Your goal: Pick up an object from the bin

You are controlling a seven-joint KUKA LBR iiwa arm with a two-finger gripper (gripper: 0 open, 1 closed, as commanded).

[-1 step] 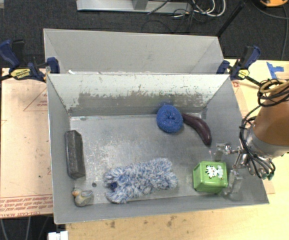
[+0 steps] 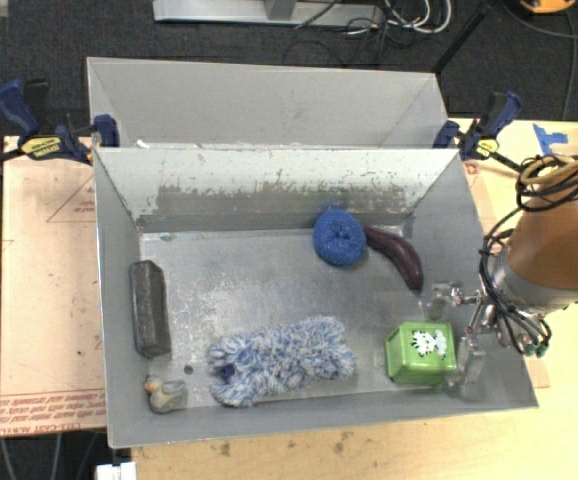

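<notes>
Entry for you: the pincer [image 2: 462, 348] sat low in the near right corner of the grey metal bin [image 2: 269, 278]. The green cube-shaped box with a white patterned top [image 2: 421, 353] lay just beside it, on the side toward the bin's middle. Whether they touched could not be resolved. You could not tell whether the pincer was released or clenched. The box looked squarish, with no long axis to align to. The dark purple curved piece [image 2: 397, 255] lay farther off, toward the back wall. Judgement: your next move would turn on that short sideways offset.

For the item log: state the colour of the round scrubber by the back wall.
The round scrubber is blue, clearest in the camera view.
</notes>
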